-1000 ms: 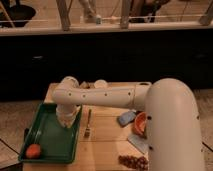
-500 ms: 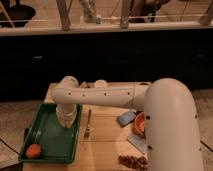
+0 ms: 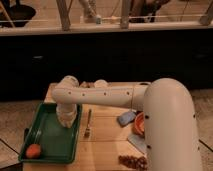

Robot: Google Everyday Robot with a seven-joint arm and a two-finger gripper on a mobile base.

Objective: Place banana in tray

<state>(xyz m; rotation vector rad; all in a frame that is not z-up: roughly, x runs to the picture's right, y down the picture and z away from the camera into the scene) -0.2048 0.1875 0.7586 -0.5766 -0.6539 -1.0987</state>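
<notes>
The dark-green tray (image 3: 47, 142) lies at the left of the wooden table. My white arm reaches across from the right, and its gripper (image 3: 66, 119) hangs over the tray's right side, near the far rim. The banana is hidden; I cannot see it in the tray or at the gripper.
A round orange fruit (image 3: 33, 150) sits in the tray's near left corner. A grey fork (image 3: 88, 124) lies on the table just right of the tray. Further right are a blue-grey object (image 3: 126, 118), an orange bowl (image 3: 138, 124) and a brown heap (image 3: 132, 161).
</notes>
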